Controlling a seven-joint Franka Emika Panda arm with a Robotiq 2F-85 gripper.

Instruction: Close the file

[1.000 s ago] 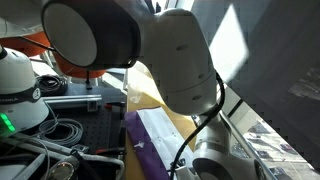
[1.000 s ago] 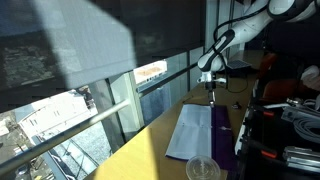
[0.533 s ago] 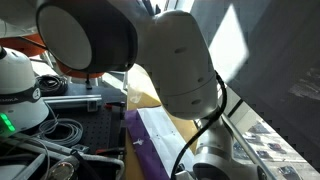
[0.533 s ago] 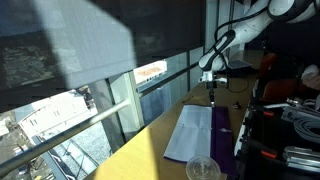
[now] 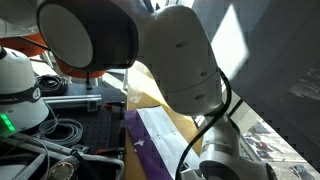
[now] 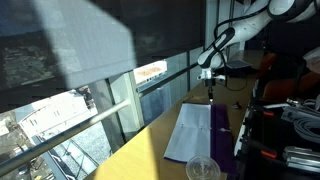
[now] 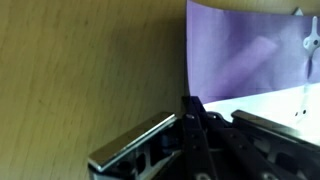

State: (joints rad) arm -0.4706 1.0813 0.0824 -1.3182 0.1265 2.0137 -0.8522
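The file lies open on the wooden table (image 7: 80, 70). Its purple cover (image 7: 245, 55) is spread flat beside the white sheets (image 7: 275, 100). Both exterior views show it too, as a purple cover (image 6: 226, 135) (image 5: 138, 150) next to white paper (image 6: 192, 130) (image 5: 165, 132). My gripper (image 7: 190, 103) is shut, its dark fingers meeting in a point at the file's corner, where purple, paper and wood meet. I see the edge of the purple cover between the fingers. In an exterior view the gripper (image 6: 210, 88) hangs over the file's far end. The arm's white body (image 5: 180, 60) hides most of the table in the close exterior view.
A clear plastic cup (image 6: 202, 168) stands at the near end of the table. Cables and equipment (image 6: 290, 120) crowd one side and a glass window wall (image 6: 150, 95) borders the other. A white domed device (image 5: 20, 85) and coiled cables (image 5: 60, 130) sit beside the file.
The jaws have closed from open to shut. The arm has barely shifted and the file lies as before.
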